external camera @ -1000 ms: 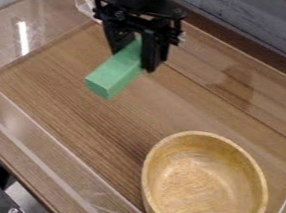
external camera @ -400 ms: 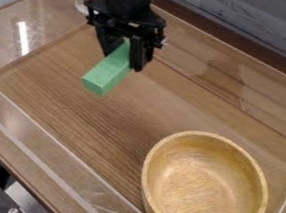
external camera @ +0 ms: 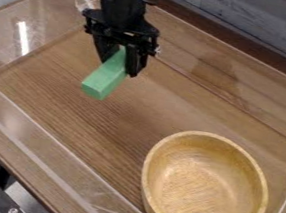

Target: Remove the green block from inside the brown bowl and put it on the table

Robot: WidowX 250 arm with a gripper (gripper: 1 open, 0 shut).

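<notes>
The one camera looks down at a slant from above onto the tabletop (external camera: 121, 141), with the bowl (external camera: 204, 187) nearest to it.

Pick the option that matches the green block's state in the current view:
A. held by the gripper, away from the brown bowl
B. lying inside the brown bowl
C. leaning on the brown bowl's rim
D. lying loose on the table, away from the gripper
A: the green block hangs at the gripper's fingers, well apart from the brown bowl.
</notes>
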